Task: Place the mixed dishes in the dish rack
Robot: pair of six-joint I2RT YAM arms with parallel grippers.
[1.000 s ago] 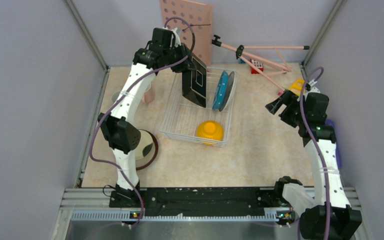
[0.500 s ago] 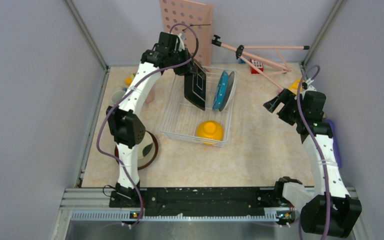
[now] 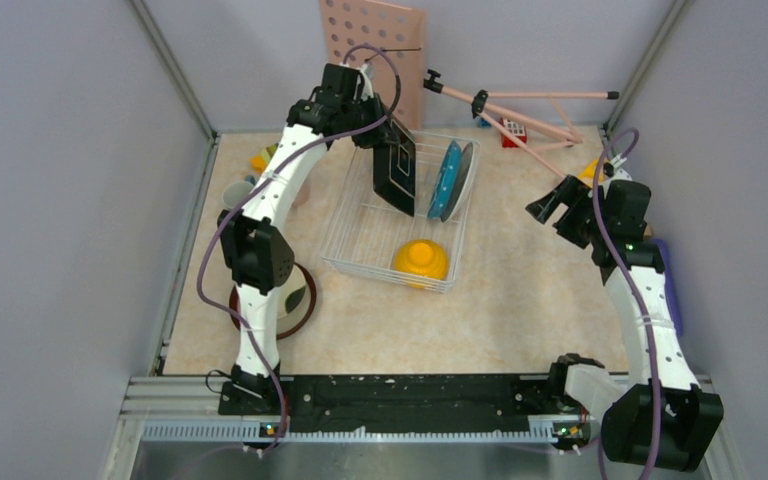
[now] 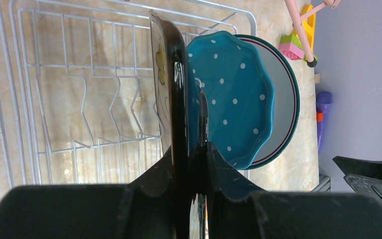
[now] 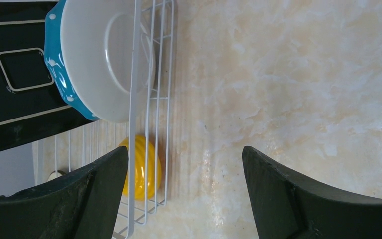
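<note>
Marble tabletop (image 3: pixel 520 300); square plate (image 3: pixel 396 172) in left end effector (image 4: pixel 190 152)

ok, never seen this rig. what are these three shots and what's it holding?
It is two robot arms bolted at the near edge of a table. The top view looks down from behind them: left arm on the left, right arm on the right. The other two pictures come from a camera on each wrist, looking along that arm's own fingers.

The left gripper is shut on a square black-rimmed plate, held on edge over the white wire dish rack. In the rack, a teal dotted plate and a round white plate stand on edge and a yellow bowl sits at the near end. The right gripper is open and empty. A brown-rimmed cream plate waits on the table.
</note>
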